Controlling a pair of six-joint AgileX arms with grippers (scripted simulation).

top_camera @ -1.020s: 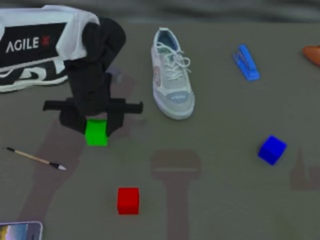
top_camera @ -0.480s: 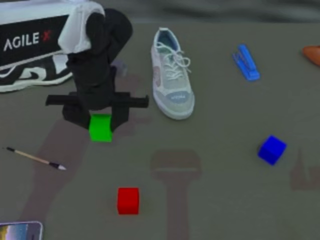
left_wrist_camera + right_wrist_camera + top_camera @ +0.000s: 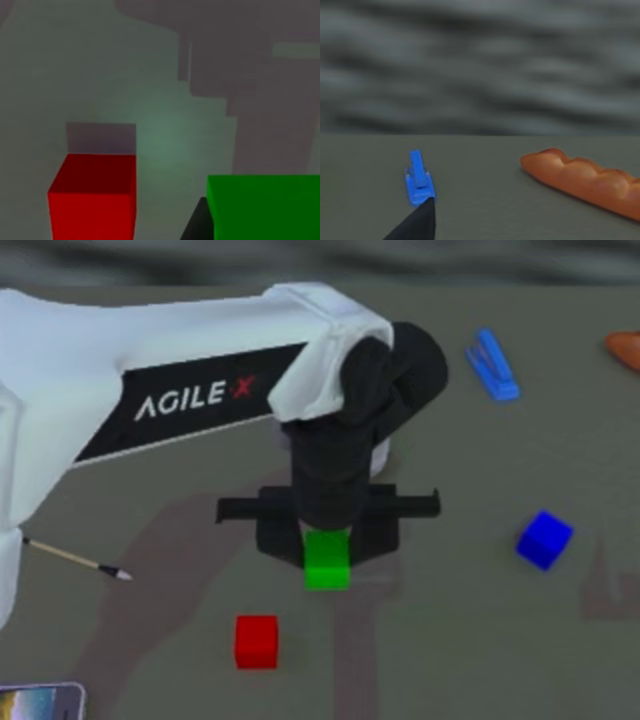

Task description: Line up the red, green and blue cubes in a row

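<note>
Green cube [image 3: 327, 560] sits mid-counter [image 3: 460, 640], red cube [image 3: 256, 641] near its left, blue cube [image 3: 544, 539] well right.

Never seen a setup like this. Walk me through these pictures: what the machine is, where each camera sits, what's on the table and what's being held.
This is a simulated pair of AgileX robot arms at a table. The top view looks straight down. The white and black left arm reaches over the middle, and its tool grips the green cube. The red cube sits nearby, the blue cube to the right. Also there: a blue stapler, a paintbrush and a phone corner.

The left wrist view comes from that arm's own camera: green cube close up, red cube beside it.

The right wrist view belongs to the parked right arm, off the top view. It shows the stapler and a bread loaf.
</note>
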